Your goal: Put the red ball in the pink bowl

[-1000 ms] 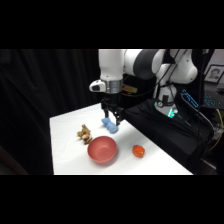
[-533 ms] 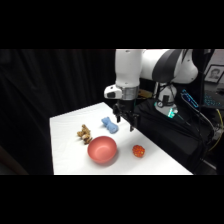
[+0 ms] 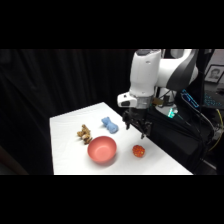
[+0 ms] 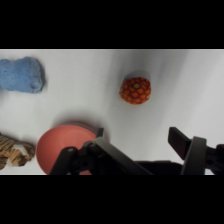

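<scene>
The red ball (image 3: pixel 138 150) lies on the white table near its right edge, to the right of the pink bowl (image 3: pixel 102 149). My gripper (image 3: pixel 136 129) hangs above the table, just behind and above the ball, apart from it. In the wrist view the ball (image 4: pixel 135 90) sits ahead of my gripper (image 4: pixel 139 137), which is open with nothing between its fingers. The bowl (image 4: pixel 62 145) shows at the lower left of that view, partly hidden by the black linkage, and it holds nothing that I can see.
A blue cylindrical toy (image 3: pixel 109 125) lies behind the bowl, and a small brown plush figure (image 3: pixel 84 133) sits to the bowl's left. The table's right edge (image 3: pixel 167 155) runs close to the ball, with dark equipment beyond it.
The arm has swung to the right, from above the blue toy to a spot just behind the red ball. The things on the table have not moved.
</scene>
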### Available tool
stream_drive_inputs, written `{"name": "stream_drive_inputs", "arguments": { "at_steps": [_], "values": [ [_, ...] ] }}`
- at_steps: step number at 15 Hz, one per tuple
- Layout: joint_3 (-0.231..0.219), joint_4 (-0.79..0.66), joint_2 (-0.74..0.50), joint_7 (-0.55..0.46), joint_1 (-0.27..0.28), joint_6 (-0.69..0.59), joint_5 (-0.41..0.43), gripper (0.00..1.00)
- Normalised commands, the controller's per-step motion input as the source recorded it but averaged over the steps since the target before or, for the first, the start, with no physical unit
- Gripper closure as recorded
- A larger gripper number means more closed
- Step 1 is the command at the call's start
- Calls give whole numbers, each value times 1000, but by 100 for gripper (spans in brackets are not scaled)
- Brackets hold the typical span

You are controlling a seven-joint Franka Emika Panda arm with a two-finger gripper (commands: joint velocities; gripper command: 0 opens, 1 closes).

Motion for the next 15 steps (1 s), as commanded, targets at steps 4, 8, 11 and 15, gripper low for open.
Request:
{"name": "stream_drive_inputs", "arguments": {
  "at_steps": [4,8,11,15],
  "values": [
    [43,-195,-14,38,45,343,80,0],
    [64,-158,40,60,64,340,37,0],
    [51,-79,136,82,62,325,-39,0],
    [-18,-5,224,105,52,323,-153,0]
  ]
}}
